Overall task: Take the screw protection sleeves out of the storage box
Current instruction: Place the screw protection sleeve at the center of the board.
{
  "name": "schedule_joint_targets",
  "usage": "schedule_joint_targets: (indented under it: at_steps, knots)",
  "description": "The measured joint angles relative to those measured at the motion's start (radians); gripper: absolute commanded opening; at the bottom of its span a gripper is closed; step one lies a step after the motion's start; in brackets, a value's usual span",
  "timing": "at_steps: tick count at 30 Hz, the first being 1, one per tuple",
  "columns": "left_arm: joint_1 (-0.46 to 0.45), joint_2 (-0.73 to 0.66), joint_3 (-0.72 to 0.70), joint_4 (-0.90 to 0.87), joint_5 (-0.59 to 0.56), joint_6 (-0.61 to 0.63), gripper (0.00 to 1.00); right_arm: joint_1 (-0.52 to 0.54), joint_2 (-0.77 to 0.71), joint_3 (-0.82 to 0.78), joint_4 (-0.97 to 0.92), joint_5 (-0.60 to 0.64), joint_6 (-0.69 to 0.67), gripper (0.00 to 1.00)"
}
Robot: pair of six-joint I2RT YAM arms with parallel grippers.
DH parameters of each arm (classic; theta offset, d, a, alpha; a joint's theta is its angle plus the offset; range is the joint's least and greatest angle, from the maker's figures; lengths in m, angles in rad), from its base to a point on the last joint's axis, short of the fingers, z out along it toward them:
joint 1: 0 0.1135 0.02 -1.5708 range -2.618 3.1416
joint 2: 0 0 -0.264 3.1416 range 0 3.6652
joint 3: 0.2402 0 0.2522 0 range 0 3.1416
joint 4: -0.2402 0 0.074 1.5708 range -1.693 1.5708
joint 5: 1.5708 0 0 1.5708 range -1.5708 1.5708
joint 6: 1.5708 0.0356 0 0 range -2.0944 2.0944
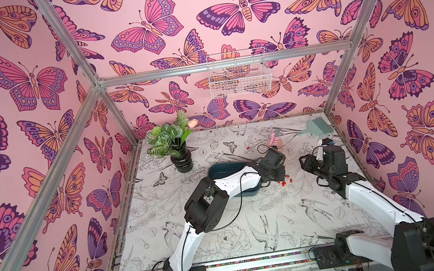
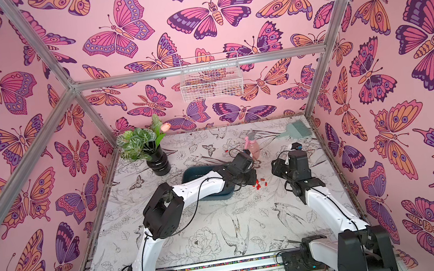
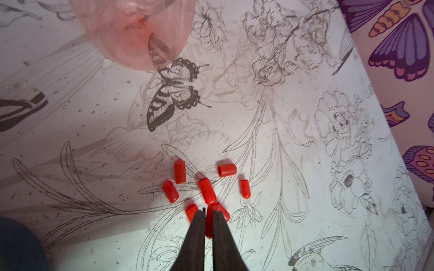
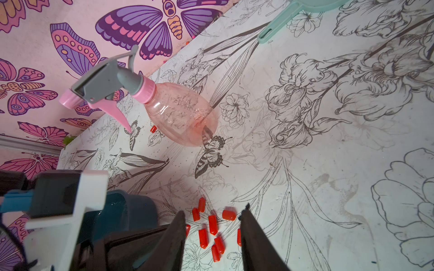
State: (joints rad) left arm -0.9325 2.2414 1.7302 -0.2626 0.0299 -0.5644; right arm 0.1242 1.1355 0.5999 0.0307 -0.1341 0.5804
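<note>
Bench (image 1: 251, 223): flower-printed surface carrying all items.

Storage box (image 1: 216, 168): near the bench centre in both top views, largely covered by the left arm. Whether anything remains inside cannot be told.

Right tool (image 4: 213, 211): fingers apart and empty, hovering to the right of the pile.

Left tool (image 3: 207, 211): fingers nearly together, clamped at the tips on one pinched sleeve (image 3: 209, 225).

Screw protection sleeves (image 3: 206, 190): loose cluster on the bench outside the box, at about four o'clock from it in a top view, just beside its rim. A stray sleeve (image 1: 248, 147) lies at one o'clock, near the spray bottle (image 4: 180, 117).

Assessment: the sleeves appear very light, smooth and round, prone to rolling or squirting free. The hold belongs across the side wall at mid-length, fingertips only, with gentle pressure.
</note>
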Motion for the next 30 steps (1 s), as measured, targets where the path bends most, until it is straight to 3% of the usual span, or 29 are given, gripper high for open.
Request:
schedule_joint_targets:
  at_steps: [30]
  knots:
    - [-0.004,0.047,0.053,-0.053,-0.017,0.004,0.24,-0.006,0.007,0.000,0.007,-0.018,0.015,0.42]
